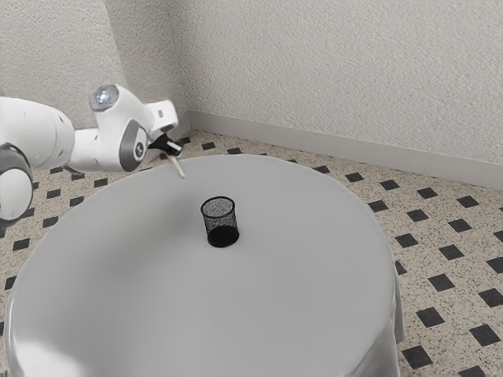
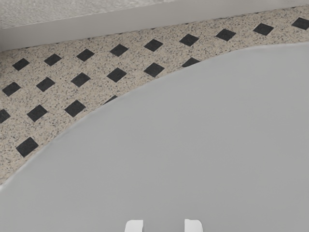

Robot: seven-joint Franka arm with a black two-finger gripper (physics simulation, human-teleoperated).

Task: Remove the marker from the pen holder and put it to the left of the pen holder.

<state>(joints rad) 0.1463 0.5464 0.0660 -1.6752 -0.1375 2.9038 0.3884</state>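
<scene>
High over the table's far left edge in the exterior view, the black gripper is shut on the marker, a thin whitish stick. It slants down to the exterior view's right from beneath the fingers, its lower end in the air. The black mesh pen holder stands upright on the table, apart from the marker, lower in the picture and farther to the exterior view's right. At the wrist view's lower edge, the gripper shows two pale fingertips with a gap between them.
A round table with a smooth grey cover carries the pen holder. Its curved edge crosses the wrist view. Past it lie a speckled floor with dark diamonds and a textured wall.
</scene>
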